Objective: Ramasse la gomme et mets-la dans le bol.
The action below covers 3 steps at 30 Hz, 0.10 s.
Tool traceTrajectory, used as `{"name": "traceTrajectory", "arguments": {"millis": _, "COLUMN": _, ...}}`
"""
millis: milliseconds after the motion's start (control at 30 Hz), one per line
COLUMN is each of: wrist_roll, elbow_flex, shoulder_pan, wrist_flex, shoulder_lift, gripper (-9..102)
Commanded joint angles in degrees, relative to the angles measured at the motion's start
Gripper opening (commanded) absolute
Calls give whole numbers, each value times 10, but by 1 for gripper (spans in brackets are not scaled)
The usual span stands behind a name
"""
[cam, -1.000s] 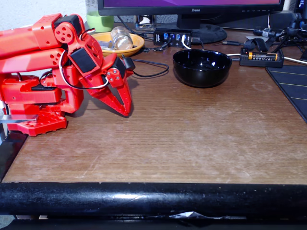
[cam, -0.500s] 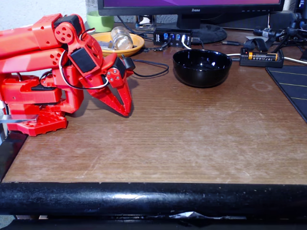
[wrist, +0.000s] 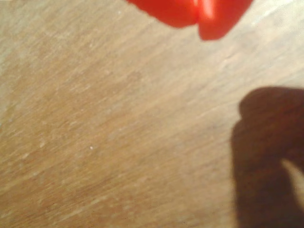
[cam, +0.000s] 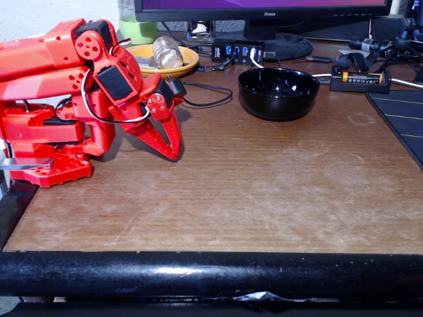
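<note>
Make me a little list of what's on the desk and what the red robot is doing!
robot: red arm folded at the left of the fixed view
hand: tips together, pointing down at the table, holding nothing
bowl: black, shiny, behind and to the right of the hand
eraser: not seen on the table; the bowl's inside is too dark to tell
orange dish: behind the arm, holds a light bulb
battery: in a black holder, right of the bowl

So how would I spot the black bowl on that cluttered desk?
Find the monitor stand at the back of the wooden table. Just in front of it sits the black bowl, glossy, deep and round, unlike the shallow orange dish to its left.
</note>
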Motion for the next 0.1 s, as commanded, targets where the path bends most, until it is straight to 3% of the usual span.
{"name": "traceTrajectory", "arguments": {"millis": 0, "wrist_roll": 5, "elbow_flex": 14, "shoulder_pan": -1, "wrist_flex": -5, "shoulder_lift": 4, "gripper": -6}}
{"name": "traceTrajectory", "arguments": {"millis": 67, "wrist_roll": 5, "elbow_flex": 14, "shoulder_pan": -1, "wrist_flex": -5, "shoulder_lift": 4, "gripper": -6}}
